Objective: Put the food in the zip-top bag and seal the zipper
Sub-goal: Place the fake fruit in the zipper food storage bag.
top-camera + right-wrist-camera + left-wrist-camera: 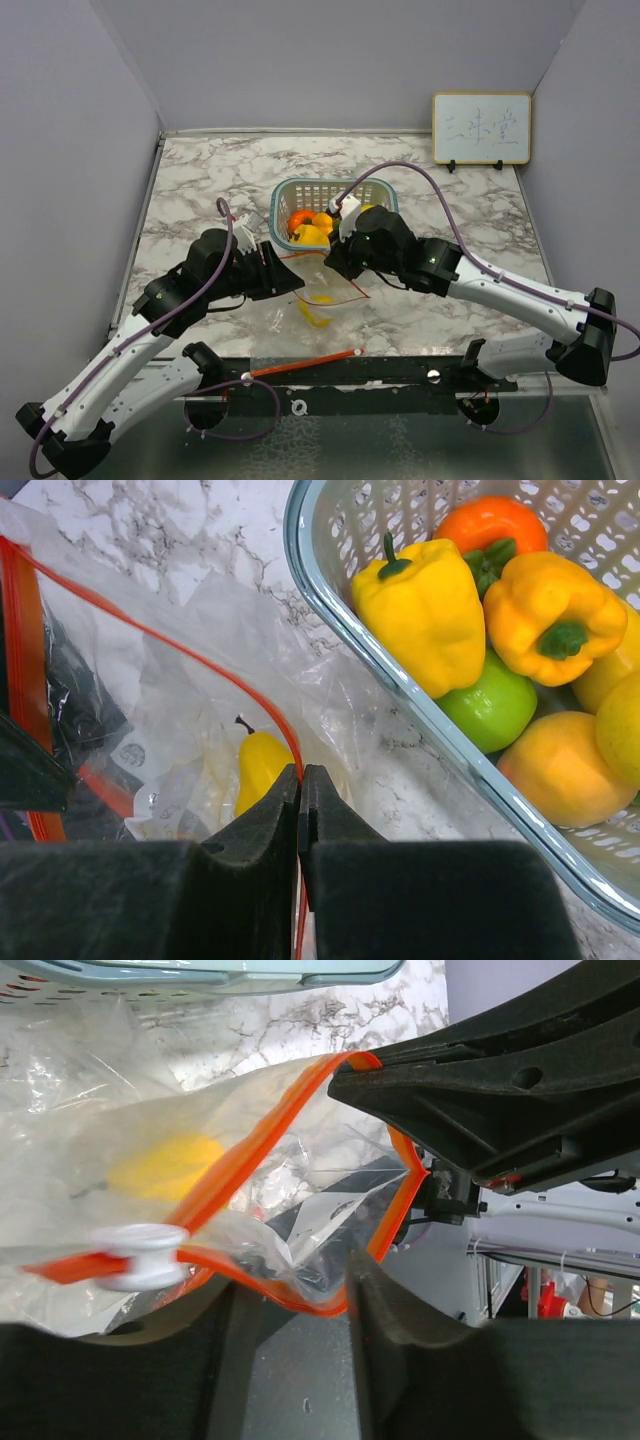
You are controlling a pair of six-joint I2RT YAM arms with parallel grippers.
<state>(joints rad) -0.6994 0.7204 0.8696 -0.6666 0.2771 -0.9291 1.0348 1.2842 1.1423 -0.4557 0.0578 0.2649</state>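
Observation:
The clear zip-top bag [325, 290] lies in front of the teal basket [290, 190], mouth held up between both grippers. A yellow pear-shaped food piece [258, 765] sits inside it. My right gripper [301, 772] is shut on the thin orange zipper [200, 660] at the bag's right side. My left gripper [295, 1295] stands open, the zipper's [260, 1150] lower edge resting loose between its fingertips, with the white slider [140, 1257] just to their left. More food fills the basket: a yellow bell pepper [425, 610], an orange-yellow pepper [545, 605], a green piece [495, 705].
The basket's rim [400, 695] runs close behind my right gripper. A small whiteboard [481, 128] stands at the back right. An orange-red rod [300, 362] lies along the table's near edge. Grey walls close in both sides.

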